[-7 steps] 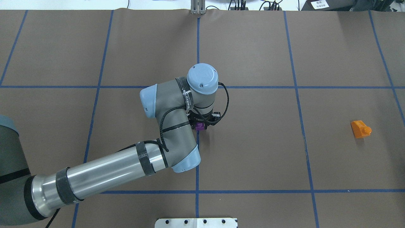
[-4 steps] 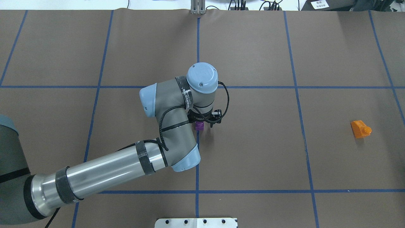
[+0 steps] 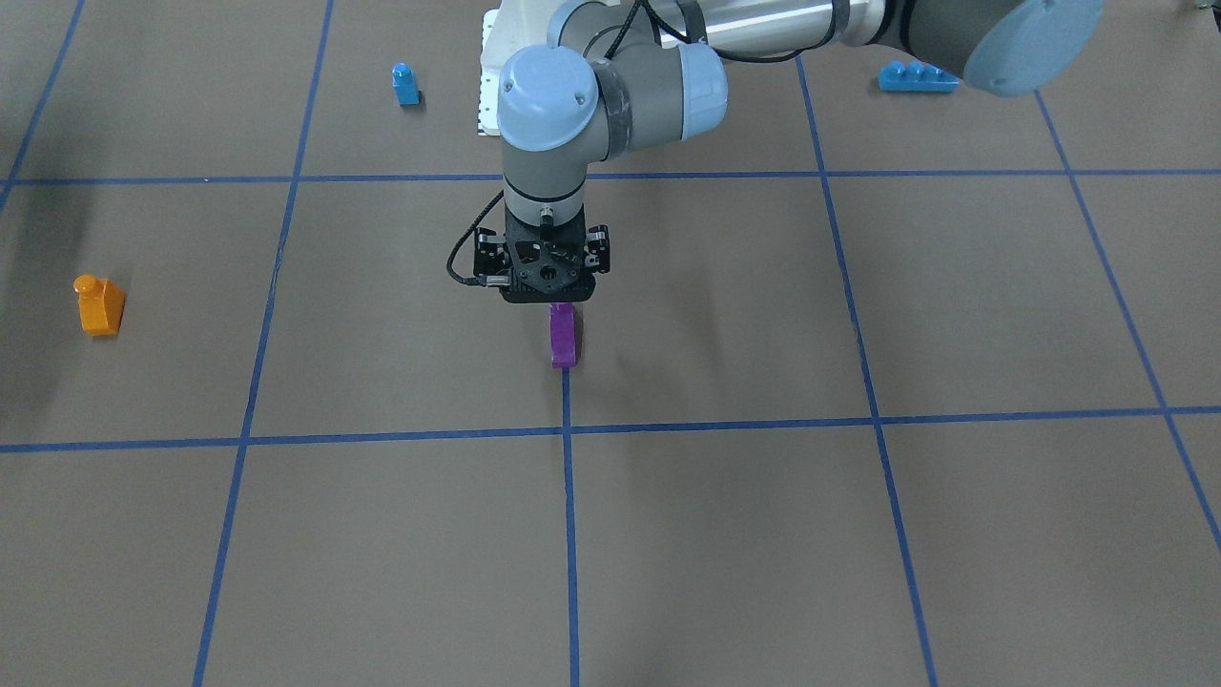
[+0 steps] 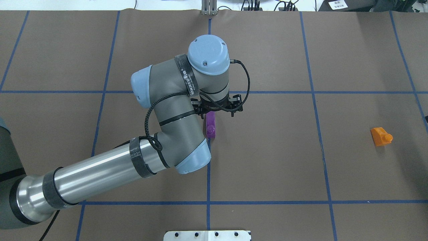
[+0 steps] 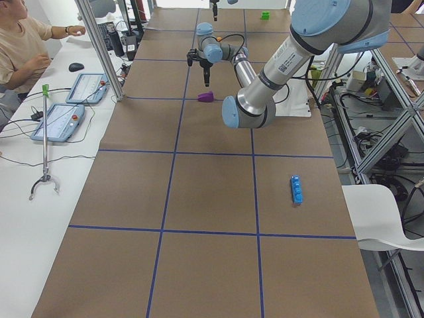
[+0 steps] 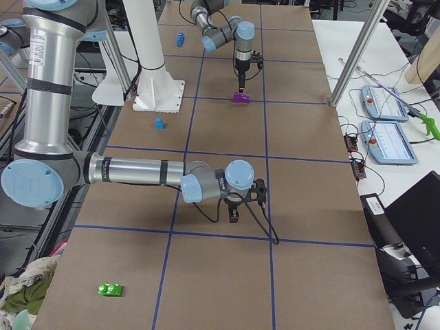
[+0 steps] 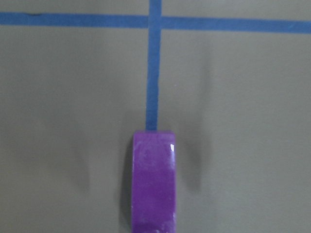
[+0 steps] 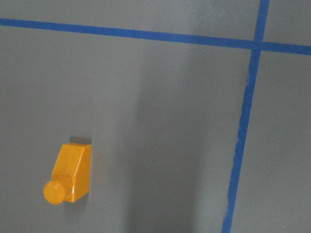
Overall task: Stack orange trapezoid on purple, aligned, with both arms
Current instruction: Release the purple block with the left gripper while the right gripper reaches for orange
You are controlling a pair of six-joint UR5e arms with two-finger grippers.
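The purple brick (image 4: 210, 125) lies free on the blue centre tape line, also in the front view (image 3: 563, 334) and the left wrist view (image 7: 153, 187). My left gripper (image 3: 548, 298) hangs just above its far end, apart from it, and looks open and empty. The orange trapezoid (image 4: 381, 136) sits alone at the table's right, stud on top, and also shows in the front view (image 3: 100, 305) and the right wrist view (image 8: 70, 174). My right gripper (image 6: 234, 218) points down near the table, seen in the exterior left and right views. It is open.
A small blue single-stud brick (image 3: 405, 84) and a long blue brick (image 3: 918, 76) lie near the white base pedestal (image 3: 488, 86). A green brick (image 6: 110, 289) lies at the right end. An operator (image 5: 20, 46) sits at the side table.
My left arm has risen and drawn back toward the table's far side. The purple brick, earlier mostly hidden under the gripper, now lies uncovered on the tape line. The orange trapezoid has not moved.
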